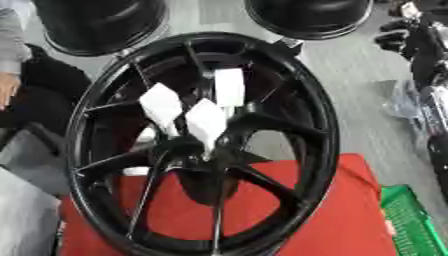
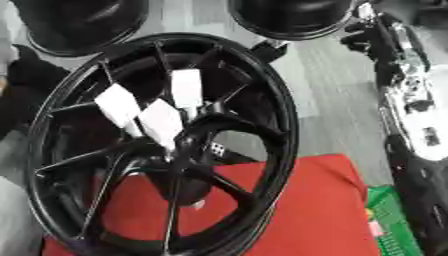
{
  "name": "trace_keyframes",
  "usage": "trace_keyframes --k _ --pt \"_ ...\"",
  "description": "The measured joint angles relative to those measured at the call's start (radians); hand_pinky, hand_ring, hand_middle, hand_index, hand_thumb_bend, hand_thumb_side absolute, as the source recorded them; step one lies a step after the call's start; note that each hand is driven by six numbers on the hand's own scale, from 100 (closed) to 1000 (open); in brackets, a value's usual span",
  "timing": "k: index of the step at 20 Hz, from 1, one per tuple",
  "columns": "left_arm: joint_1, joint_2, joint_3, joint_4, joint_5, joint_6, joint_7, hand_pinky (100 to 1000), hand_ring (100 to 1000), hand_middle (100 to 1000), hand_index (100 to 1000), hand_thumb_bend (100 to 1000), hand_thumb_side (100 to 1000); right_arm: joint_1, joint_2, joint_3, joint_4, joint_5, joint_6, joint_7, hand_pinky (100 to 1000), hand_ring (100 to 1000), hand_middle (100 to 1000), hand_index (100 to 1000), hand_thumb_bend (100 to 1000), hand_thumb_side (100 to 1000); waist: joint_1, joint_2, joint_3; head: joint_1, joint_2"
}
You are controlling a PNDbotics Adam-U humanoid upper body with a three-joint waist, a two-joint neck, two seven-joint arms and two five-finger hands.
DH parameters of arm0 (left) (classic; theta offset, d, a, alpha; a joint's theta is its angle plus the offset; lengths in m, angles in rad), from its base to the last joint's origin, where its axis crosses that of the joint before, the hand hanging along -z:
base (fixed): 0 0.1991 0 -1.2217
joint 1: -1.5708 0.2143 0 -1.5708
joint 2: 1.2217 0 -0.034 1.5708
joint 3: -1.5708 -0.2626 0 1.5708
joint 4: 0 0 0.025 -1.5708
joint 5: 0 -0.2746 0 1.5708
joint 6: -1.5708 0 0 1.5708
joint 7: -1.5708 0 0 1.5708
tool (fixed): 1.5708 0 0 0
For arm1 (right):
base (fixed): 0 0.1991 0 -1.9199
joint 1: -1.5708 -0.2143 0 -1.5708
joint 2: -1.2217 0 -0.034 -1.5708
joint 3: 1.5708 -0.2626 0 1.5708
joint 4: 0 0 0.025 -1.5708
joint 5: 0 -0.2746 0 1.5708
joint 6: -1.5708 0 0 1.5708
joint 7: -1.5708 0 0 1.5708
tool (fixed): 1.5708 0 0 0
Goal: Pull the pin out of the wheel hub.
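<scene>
A large black spoked wheel hub [image 1: 306, 125] stands tilted on a red surface [image 1: 341, 220]. Three white cube-headed pins stick out around its centre [image 1: 186, 150]: one at the left [image 1: 161, 104], one in the middle [image 1: 206, 121] and one higher up [image 1: 229, 86]. My right arm [image 2: 409, 107], silver and black, runs down the right edge of the right eye view. Its dark hand [image 2: 360, 34] shows at the upper right, apart from the wheel. My left hand shows in no view.
Two more black wheels lie on the grey floor behind, one at the upper left [image 1: 101, 22] and one at the upper right [image 1: 306, 17]. A green basket [image 1: 409, 225] sits at the lower right beside the red surface.
</scene>
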Motion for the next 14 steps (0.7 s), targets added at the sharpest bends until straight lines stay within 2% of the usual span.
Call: trace_keyframes --k 9,14 --pt "-0.001 0.001 -0.005 0.013 0.000 0.006 -0.015 646 713 729 732 100 699 0.000 0.000 0.002 0.000 0.000 0.000 0.000 764 617 577 752 100 704 0.002 0.000 0.000 -0.004 -0.006" --pt "-0.031 0.032 -0.019 0.014 -0.021 0.014 -0.055 668 728 739 759 100 661 0.000 0.000 0.002 0.001 0.000 0.000 0.000 764 617 577 752 100 705 0.003 0.000 0.002 -0.007 0.009"
